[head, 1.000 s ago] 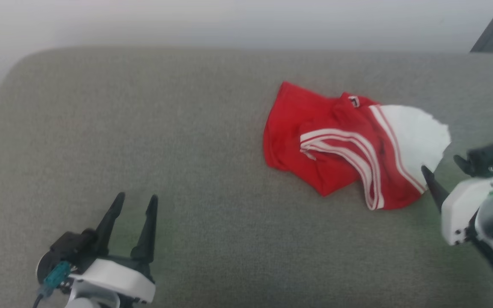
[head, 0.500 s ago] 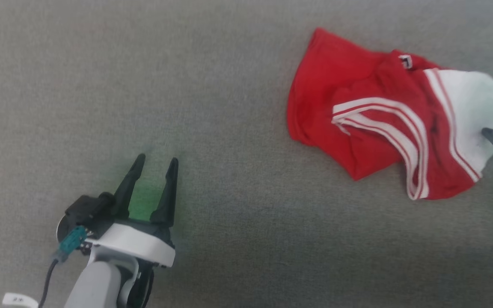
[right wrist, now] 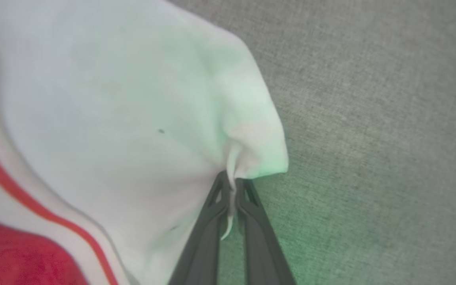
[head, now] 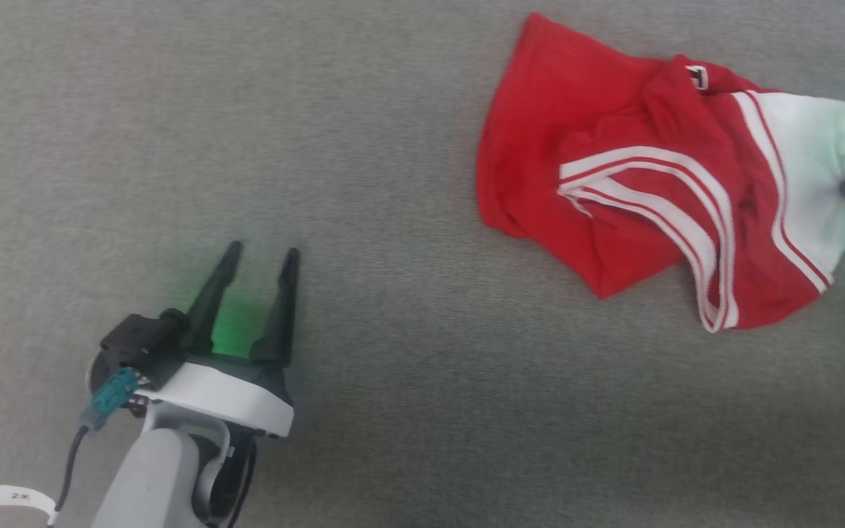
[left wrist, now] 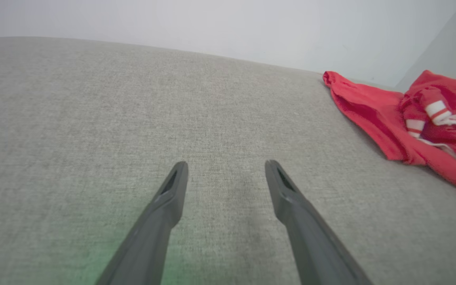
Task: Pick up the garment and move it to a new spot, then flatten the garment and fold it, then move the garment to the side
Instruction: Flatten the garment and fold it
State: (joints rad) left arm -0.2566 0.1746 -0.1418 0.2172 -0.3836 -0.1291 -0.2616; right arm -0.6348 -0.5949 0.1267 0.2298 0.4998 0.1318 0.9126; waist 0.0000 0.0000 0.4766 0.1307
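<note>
**Step 1: R hand has the white corner, lift comes next**

By my read this is the pick-up, the 1st of 3 parts; nothing is flattened or folded yet. The garment [head: 613,183] lies at the far right of the grey woven surface [head: 393,411], all of it resting on the cloth as far as I can tell. The right hand [right wrist: 232,180] is pinched onto it at the right end, its 2 fingers nearly together w/ a thin tuck of the white panel [right wrist: 113,99] caught between them. The left hand [head: 261,253] is at the near left, spread wide & holding nothing, well apart from the garment.

Next move, as I judge it: raise the R hand & carry the piece to a new spot. The grip is a small pinch close to an edge, so a slow lift seems wise; a quick pull could slip the tuck out. Most of the fabric will hang or drag behind that 1 point. The L hand prob. needs to come across later & take another corner for the flattening.

Looks: soft, thin, red body, bunched & lapped over itself in the middle. The double-stripe trim [head: 716,220] curves across the heap in white. There is a small label tab [head: 695,75] at the far edge. The white panel shows a green tint near the pinch & puckers there
</note>
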